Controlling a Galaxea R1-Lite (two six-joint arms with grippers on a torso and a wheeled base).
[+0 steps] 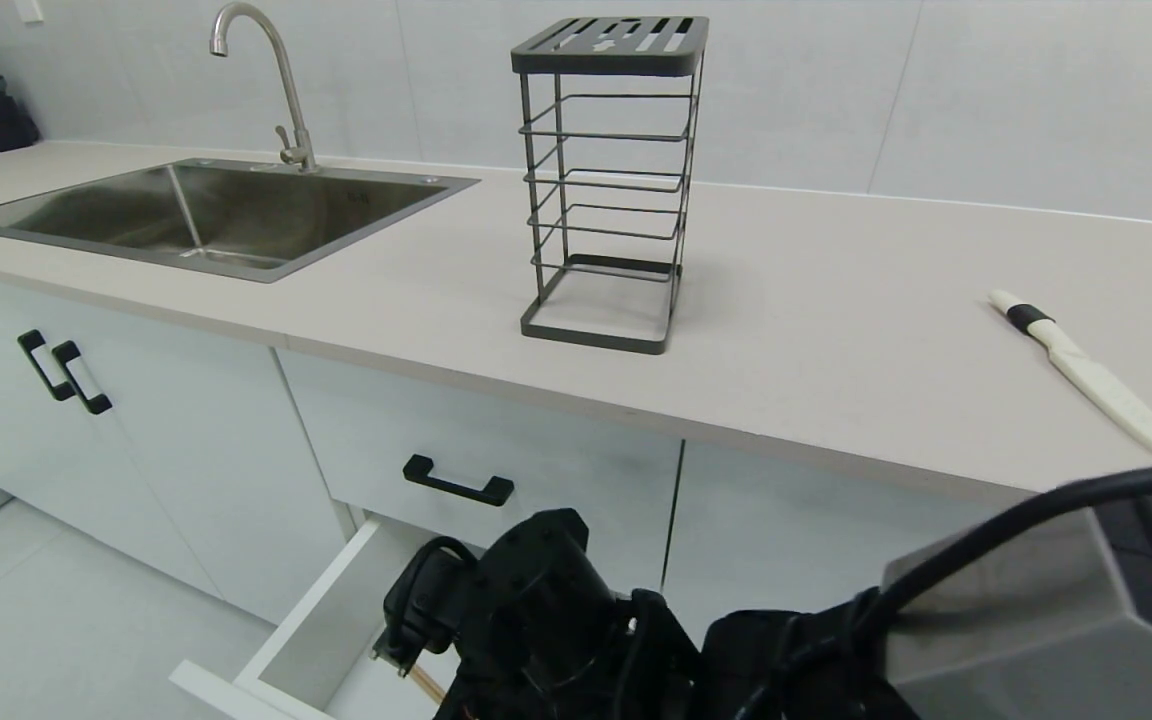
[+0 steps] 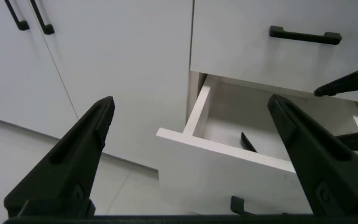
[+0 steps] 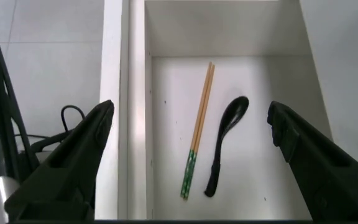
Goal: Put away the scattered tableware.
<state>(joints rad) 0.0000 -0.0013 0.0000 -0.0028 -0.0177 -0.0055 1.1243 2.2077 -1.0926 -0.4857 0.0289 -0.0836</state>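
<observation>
The lower drawer stands pulled out below the counter. On its white floor lie a pair of wooden chopsticks with green tips and a black spoon, side by side and apart. My right gripper hangs open above them, holding nothing. My left gripper is open and empty too, out in front of the drawer's front panel. A white knife with a black band lies on the counter at the far right.
A tall dark wire knife rack stands mid-counter. A steel sink with a faucet is at the left. The shut upper drawer has a black handle; cupboard doors are at the left.
</observation>
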